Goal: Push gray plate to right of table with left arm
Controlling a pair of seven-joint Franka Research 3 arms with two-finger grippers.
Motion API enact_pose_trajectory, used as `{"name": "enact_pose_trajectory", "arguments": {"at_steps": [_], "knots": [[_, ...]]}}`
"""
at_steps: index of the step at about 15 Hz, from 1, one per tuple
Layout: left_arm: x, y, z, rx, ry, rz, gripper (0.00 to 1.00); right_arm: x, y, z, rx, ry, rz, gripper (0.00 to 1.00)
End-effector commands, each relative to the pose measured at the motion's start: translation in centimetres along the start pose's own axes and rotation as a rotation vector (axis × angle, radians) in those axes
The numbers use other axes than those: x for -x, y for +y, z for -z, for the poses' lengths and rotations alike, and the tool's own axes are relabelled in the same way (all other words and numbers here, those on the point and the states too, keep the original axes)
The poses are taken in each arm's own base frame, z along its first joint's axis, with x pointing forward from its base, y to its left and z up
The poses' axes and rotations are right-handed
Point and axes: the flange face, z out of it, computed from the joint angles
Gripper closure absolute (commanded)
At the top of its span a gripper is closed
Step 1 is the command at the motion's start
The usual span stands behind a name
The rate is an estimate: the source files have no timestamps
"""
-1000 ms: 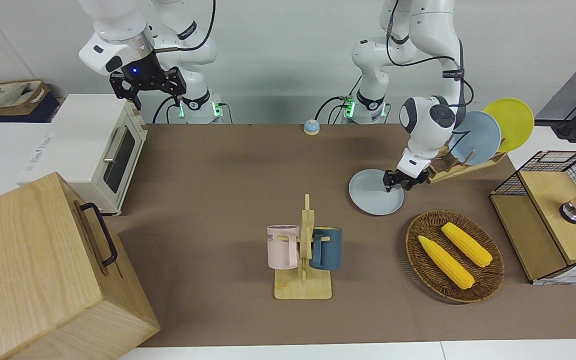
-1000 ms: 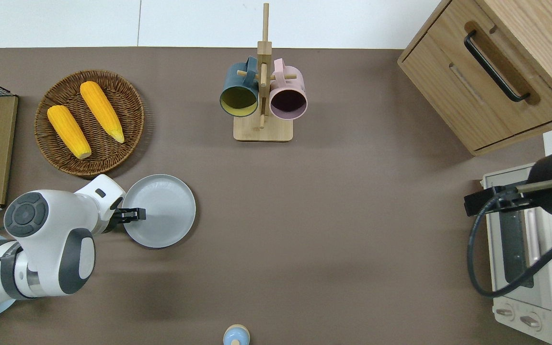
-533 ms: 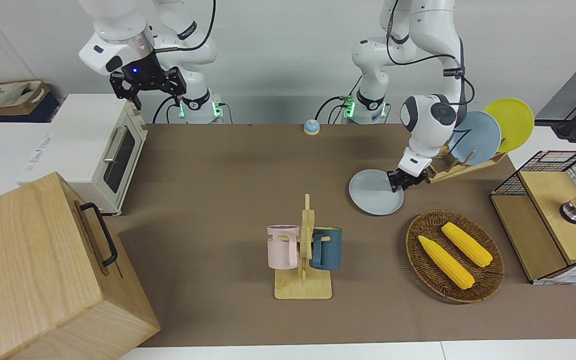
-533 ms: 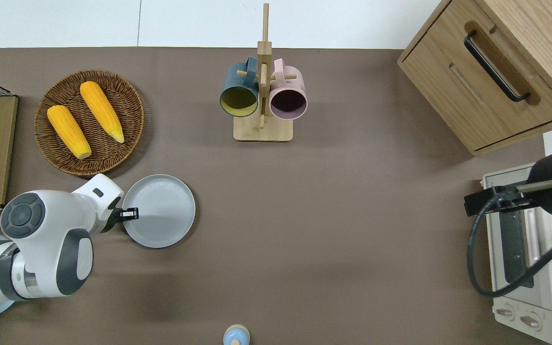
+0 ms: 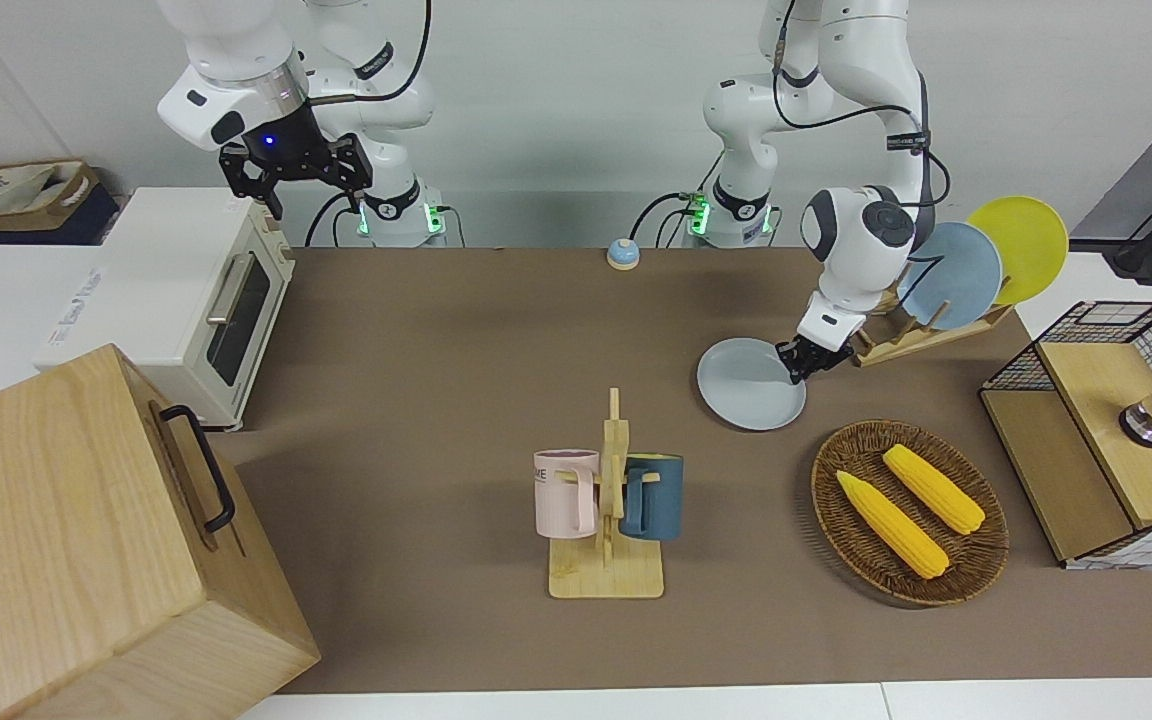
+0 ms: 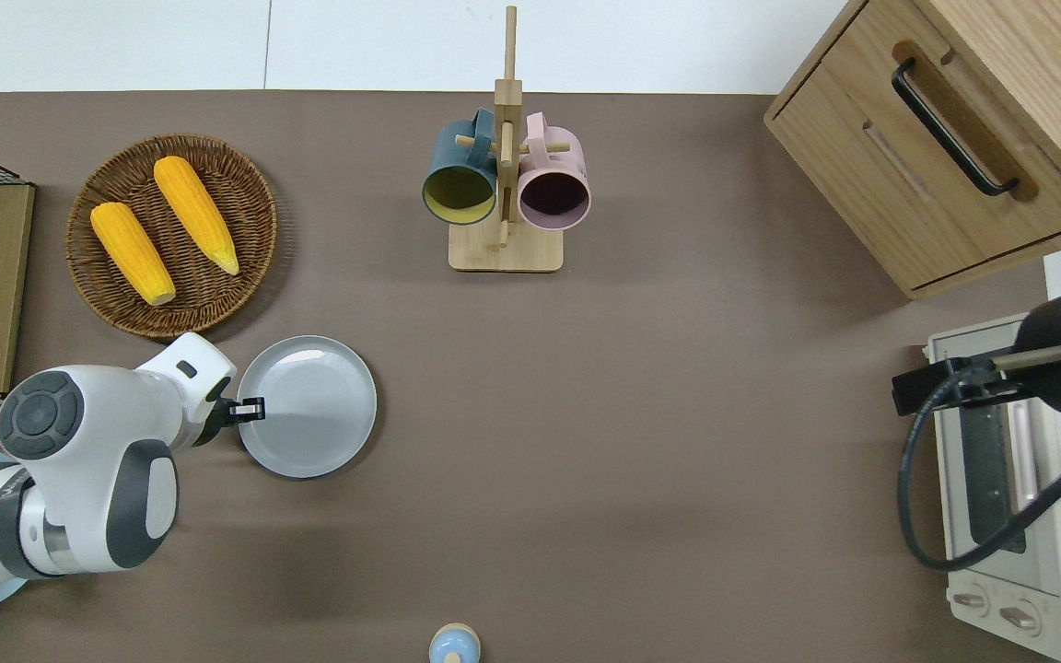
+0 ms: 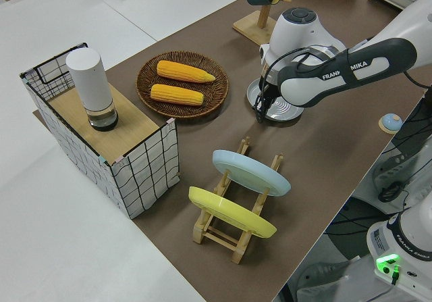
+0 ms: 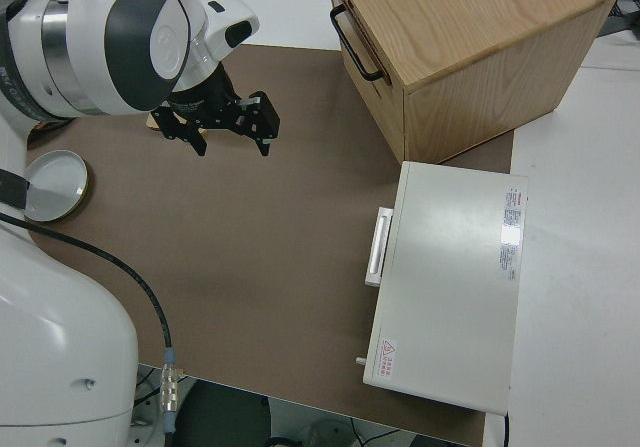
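My left hand [image 6: 250, 406] is down at the gray plate [image 6: 309, 406], fingers clenched on the rim on the left arm's side. The plate sits on the desk [image 6: 641, 442] toward the left arm's end, just beside the corn basket [image 6: 171, 235]. To push well, I keep the rim pinched between my fingers, drive through its centre toward the right arm's end, slowly. My right hand [image 5: 294, 172] is parked, fingers released.
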Motion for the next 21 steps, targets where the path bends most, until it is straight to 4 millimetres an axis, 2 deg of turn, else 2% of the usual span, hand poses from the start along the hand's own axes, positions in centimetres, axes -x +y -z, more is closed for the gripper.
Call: {"name": "enact_pose_trajectory", "arguments": {"at_steps": [1, 7, 9, 12, 16, 21], "knots": [[0.1, 0.1, -0.1, 0.002, 0.007, -0.013, 1.00, 0.3, 0.1, 0.4, -0.004, -0.004, -0.016, 0.017], [0.3, 1.3, -0.1, -0.001, 0.003, -0.025, 1.00, 0.3, 0.1, 0.4, -0.004, -0.004, -0.016, 0.017], [0.6, 3.1, -0.1, 0.000, -0.002, -0.002, 1.00, 0.3, 0.1, 0.4, -0.004, -0.004, -0.015, 0.017], [1.4, 7.0, -0.2, 0.003, -0.004, 0.033, 1.00, 0.3, 0.1, 0.4, -0.004, -0.004, -0.013, 0.017], [2.0, 9.4, -0.3, 0.006, -0.004, 0.039, 1.00, 0.3, 0.1, 0.4, -0.004, -0.004, -0.013, 0.017], [3.5, 13.9, -0.5, 0.012, -0.012, 0.061, 1.00, 0.3, 0.1, 0.4, -0.004, -0.004, -0.016, 0.017]]}}
